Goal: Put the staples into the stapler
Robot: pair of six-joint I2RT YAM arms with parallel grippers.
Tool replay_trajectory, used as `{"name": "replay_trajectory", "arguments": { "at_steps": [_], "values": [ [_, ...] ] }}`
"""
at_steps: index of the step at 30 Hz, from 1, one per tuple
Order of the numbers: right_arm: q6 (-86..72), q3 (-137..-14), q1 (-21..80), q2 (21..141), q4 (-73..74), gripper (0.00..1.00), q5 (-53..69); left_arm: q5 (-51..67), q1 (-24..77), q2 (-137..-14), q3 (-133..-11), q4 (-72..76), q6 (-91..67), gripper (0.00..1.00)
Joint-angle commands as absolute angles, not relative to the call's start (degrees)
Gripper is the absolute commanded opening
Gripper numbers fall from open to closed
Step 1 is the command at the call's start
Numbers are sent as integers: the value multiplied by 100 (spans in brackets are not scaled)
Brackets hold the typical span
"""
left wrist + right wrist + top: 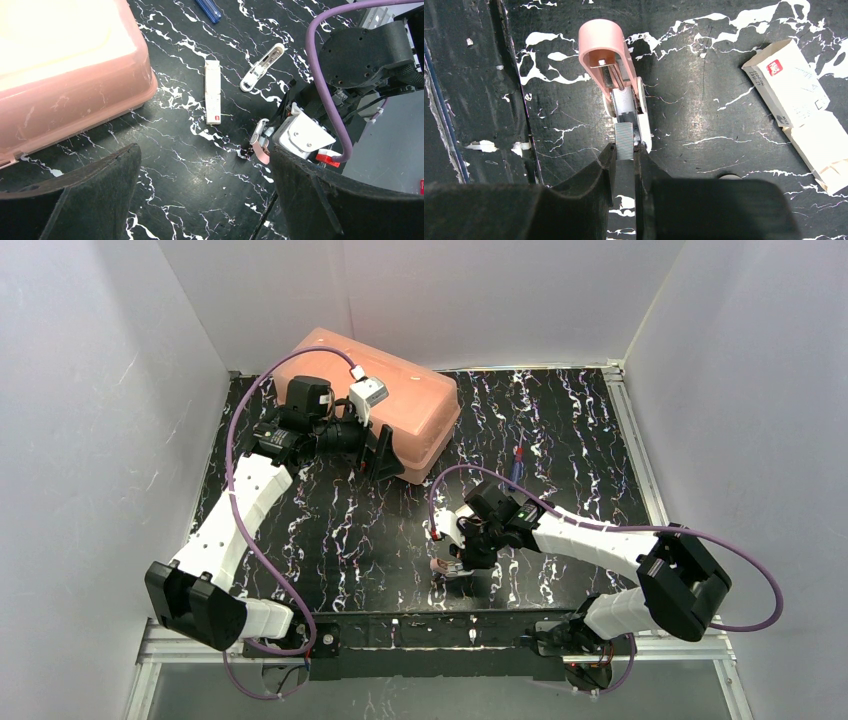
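Observation:
The pink stapler (pixel 602 46) lies on the black marbled table with its lid swung open away from me, baring the white magazine (pixel 626 106). My right gripper (pixel 624 152) is shut on a grey strip of staples (pixel 624 140), whose far end sits over the near end of the magazine. From above, this right gripper (pixel 457 562) points down at the stapler (pixel 443 569) near the table's front. My left gripper (pixel 380 452) hangs open and empty beside the pink tub, far from the stapler (pixel 259 145). Its fingers (pixel 75 200) stand wide apart.
A pink tub (pixel 400 400) stands upside down at the back left. A white staple box (pixel 785 82) lies right of the stapler, also seen in the left wrist view (pixel 213 92), with a white metal piece (pixel 261 67) beside it. A blue-handled screwdriver (pixel 517 465) lies mid-table.

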State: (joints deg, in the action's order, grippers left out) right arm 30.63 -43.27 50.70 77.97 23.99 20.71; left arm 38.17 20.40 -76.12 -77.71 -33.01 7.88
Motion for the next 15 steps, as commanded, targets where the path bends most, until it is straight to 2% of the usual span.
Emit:
{"name": "replay_trajectory", "arguments": {
  "at_steps": [1, 15],
  "values": [
    [3130, -4378, 5093, 7735, 2340, 13, 2046, 3971, 2002, -7331, -7708, -3307, 790, 98],
    [3178, -4395, 5099, 7765, 2311, 12, 1990, 4018, 1988, -7321, -7708, -3317, 791, 98]
  ]
}}
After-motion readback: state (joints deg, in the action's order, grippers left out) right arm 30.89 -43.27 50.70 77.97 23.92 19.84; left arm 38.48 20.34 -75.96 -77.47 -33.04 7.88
